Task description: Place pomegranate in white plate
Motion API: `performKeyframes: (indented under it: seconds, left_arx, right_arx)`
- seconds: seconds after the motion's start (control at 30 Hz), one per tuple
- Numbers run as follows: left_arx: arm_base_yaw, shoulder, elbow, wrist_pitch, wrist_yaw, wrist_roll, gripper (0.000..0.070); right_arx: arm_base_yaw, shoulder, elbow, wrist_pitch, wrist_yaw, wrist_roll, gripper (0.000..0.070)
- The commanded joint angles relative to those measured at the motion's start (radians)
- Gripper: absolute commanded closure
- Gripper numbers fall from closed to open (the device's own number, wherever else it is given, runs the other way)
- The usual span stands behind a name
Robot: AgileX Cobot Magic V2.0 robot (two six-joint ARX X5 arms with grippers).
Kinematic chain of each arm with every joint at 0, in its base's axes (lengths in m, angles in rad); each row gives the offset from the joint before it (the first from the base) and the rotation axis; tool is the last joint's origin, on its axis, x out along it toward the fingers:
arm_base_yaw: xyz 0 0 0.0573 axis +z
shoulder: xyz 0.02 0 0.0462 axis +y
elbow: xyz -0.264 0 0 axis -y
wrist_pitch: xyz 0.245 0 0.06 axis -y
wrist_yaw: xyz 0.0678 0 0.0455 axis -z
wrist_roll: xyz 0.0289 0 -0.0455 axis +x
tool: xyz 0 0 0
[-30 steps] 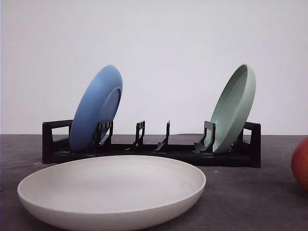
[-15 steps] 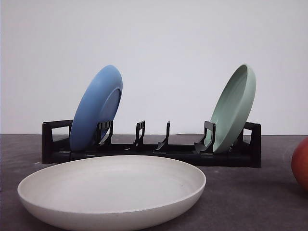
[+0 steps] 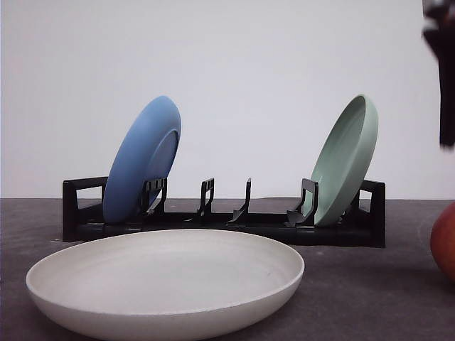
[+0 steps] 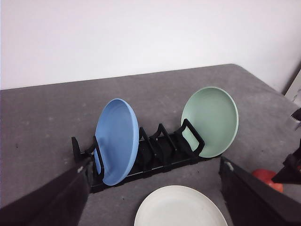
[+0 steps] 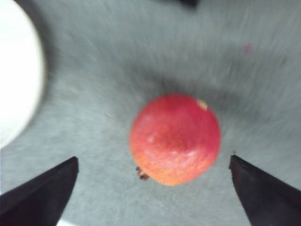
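The pomegranate [image 5: 175, 139], red fading to orange, lies on the grey table with its small dark crown to one side. My right gripper [image 5: 153, 159] hovers above it, open, with a finger on either side and not touching it. The fruit also peeks in at the front view's right edge [image 3: 444, 241]. The white plate [image 3: 163, 284] is a wide shallow dish at the front, left of the fruit, and its rim shows beside the fruit [image 5: 16, 70]. My left gripper [image 4: 155, 164] is open and held high on the near side of the white plate [image 4: 181, 207], holding nothing.
A black dish rack [image 3: 220, 220] stands behind the white plate, holding a blue plate [image 3: 142, 160] on the left and a pale green plate [image 3: 346, 160] on the right. Part of my right arm [image 3: 444, 71] hangs at the top right.
My right arm has come into the front view at the top right. The plates, rack and pomegranate have not moved.
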State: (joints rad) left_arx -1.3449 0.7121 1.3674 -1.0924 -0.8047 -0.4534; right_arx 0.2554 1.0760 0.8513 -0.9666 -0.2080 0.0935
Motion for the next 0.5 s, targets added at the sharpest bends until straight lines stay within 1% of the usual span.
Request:
performKeyframes:
  seconds: [0.0,0.23,0.47]
  left_arx:
    - [-0.013,0.019,0.012,0.009,0.004,0.026,0.0184]
    - [-0.013,0.042,0.011,0.015,0.004,0.043,0.0185]
    - [-0.013,0.048,0.011,0.015,0.004,0.045,0.0186]
  right_arx:
    - [0.005,0.011,-0.034,0.045,0.003,0.055,0.0014]
    - [0.005,0.011,-0.147,0.165,0.022,0.125,0.0014]
    - [0.005,0.063,-0.164,0.235,0.032,0.163,0.0012]
